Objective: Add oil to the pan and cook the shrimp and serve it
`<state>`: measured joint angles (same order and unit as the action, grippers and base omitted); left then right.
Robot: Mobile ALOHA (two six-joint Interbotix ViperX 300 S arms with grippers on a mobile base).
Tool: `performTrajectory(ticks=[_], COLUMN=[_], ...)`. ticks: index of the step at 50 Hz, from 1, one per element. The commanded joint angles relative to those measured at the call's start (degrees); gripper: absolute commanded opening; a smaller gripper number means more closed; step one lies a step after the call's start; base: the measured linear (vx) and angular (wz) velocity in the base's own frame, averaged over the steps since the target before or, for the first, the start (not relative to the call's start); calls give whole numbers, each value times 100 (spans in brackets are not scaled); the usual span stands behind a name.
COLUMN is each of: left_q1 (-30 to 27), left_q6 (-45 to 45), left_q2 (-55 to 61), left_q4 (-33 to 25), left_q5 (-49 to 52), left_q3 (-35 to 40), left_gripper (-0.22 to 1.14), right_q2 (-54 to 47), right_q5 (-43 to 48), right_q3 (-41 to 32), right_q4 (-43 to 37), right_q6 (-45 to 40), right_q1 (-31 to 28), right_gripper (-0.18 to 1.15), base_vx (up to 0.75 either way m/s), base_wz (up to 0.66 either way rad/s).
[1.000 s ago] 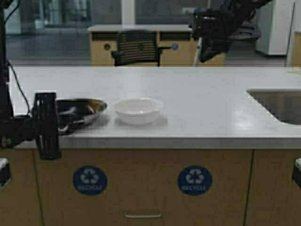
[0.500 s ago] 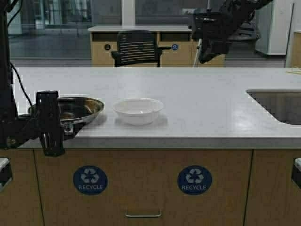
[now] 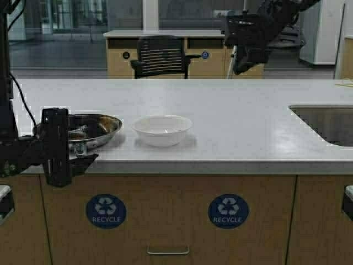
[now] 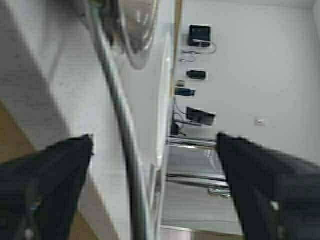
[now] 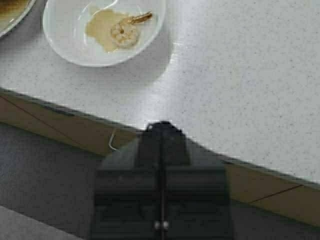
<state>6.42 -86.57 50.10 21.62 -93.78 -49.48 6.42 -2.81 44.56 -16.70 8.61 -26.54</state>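
The steel pan (image 3: 96, 128) sits flat on the white counter at the left, and its handle runs between my left gripper's fingers without touching them. My left gripper (image 3: 55, 146) (image 4: 155, 139) hangs open at the counter's front edge beside the pan. Right of the pan stands a white bowl (image 3: 162, 130) (image 5: 65, 35) holding the curled pale shrimp (image 5: 125, 34) in a thin yellowish pool of oil (image 5: 100, 27). My right gripper (image 3: 241, 62) (image 5: 161, 131) is shut and empty, raised high over the counter's front edge.
A sink (image 3: 325, 124) is sunk into the counter at the right. Cabinet fronts with recycle stickers (image 3: 105, 211) lie below the front edge. A black chair (image 3: 161, 55) stands beyond the counter.
The pan was tilted and has settled flat on the counter. My left gripper has opened at the pan's near side. The right arm has not moved.
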Motion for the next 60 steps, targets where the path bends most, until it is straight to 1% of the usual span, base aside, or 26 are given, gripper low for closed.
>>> performTrajectory(ticks=[1,11,18,24,30,33,38,45,48,53,60], left_q1=[-229,-703,-861,-870,-861,-861,-861,-782,-650,-246,220], left_q6=[290,1160,1881,2584,3384,3612,3806,3823,3823,3858,4025], left_q2=[-141,-466,-958,-1635,-2575,-3032,-3797,-4772,-5177,-5774,-6478], left_q4=[-62,-114,-308,-598,-624,-589,-404,97,255,475,896], left_q5=[-53,26,325,686,1239,1573,2197,3120,3560,4465,6047], left_q3=[-299,-967,-1477,-1898,-2197,-2276,-2303,-2145,-2004,-1661,-1046], left_gripper=[103,103,103,103,103,103,103,103,103,103,103], right_q2=[70,70,79,70,79,79,88,141,211,299,378], right_q5=[18,18,18,18,18,26,53,53,53,53,53], right_q3=[-105,-105,-114,-114,-123,-123,-123,-132,-132,-123,-114], right_q4=[0,-9,0,0,0,-9,0,0,9,9,9], right_q6=[0,0,0,0,0,0,0,18,26,18,9], right_q1=[-9,-9,-9,-9,-9,-9,-9,-9,44,132,193], right_gripper=[5,5,5,5,5,5,5,5,5,5,5], base_vx=[0,0,0,0,0,0,0,0,0,0,0], base_wz=[0,0,0,0,0,0,0,0,0,0,0])
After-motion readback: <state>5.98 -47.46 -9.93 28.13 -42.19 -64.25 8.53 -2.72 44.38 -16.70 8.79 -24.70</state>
